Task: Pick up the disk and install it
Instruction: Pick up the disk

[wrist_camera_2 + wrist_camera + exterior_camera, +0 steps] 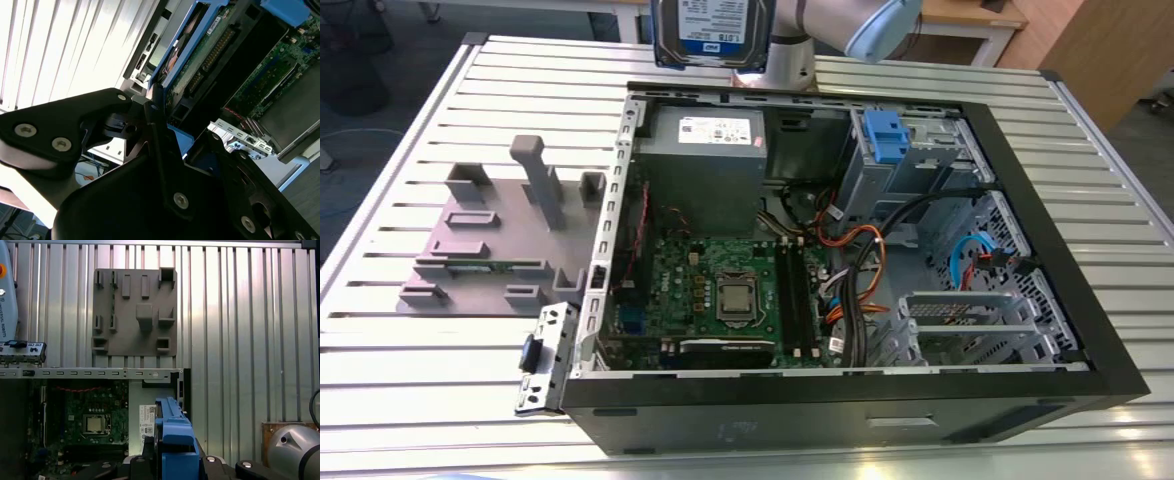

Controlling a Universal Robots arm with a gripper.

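Slatted metal table [400, 400] as ground: my claw [175, 465] pinches the disk [711, 30] by its blue bracket [172, 425], holding it upright and high above the rim of the open computer case [1061, 250], presumably to clear that rim, well apart from the grey fixture plate [467, 235].

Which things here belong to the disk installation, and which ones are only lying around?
For the job: disk, held by the gripper above the open computer case.

Just lying about: grey holder plate, on the slatted table beside the case.
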